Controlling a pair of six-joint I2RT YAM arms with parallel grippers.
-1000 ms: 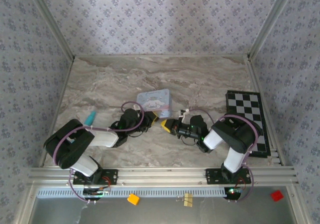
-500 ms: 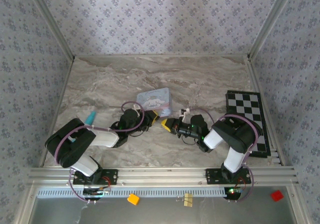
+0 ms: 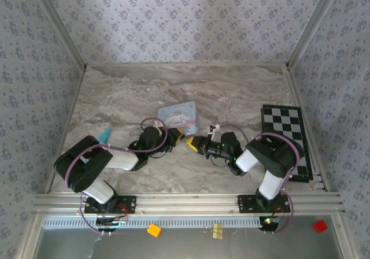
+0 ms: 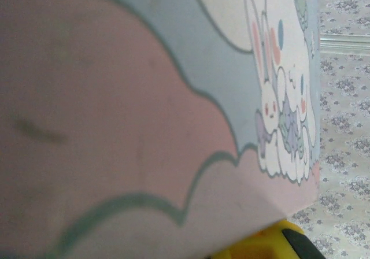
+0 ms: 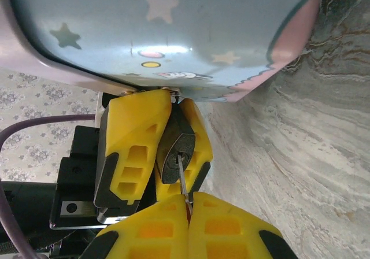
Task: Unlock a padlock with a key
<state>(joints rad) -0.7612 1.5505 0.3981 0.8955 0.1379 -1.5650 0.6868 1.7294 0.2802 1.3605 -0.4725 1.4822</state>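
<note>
At the far left a teal object (image 3: 104,135) lies by the left arm's elbow, well apart from the work. Over the last second that arm has hardly stirred, and its clench has not changed. The left gripper (image 3: 175,135) is clamped on the padlock (image 5: 175,149), the dark body pinched between its yellow fingers (image 5: 132,149) with the keyhole facing the other arm.

The tin (image 3: 178,115) stands right behind. In the left wrist view its cartoon side looms very close, and in the right wrist view its lower edge sits just over the fingertips – touching or nearly so, I cannot tell which.

The key (image 5: 181,177) shows as a thin blade with its tip at or just inside the keyhole. Its head is buried between the clenched fingers of the right gripper (image 3: 192,143), which has crept toward the padlock by a hair at most. So I judge the task to be at insertion – the blade is lined up but not seated, the shackle is out of sight, and no turn is evident.

There is little room at the back, where the tin blocks any push. Bare table (image 3: 243,91) lies open on the near side and beyond the tin. The chessboard (image 3: 287,140) sits at the right, beside the right arm's elbow, near the table's edge rail
</note>
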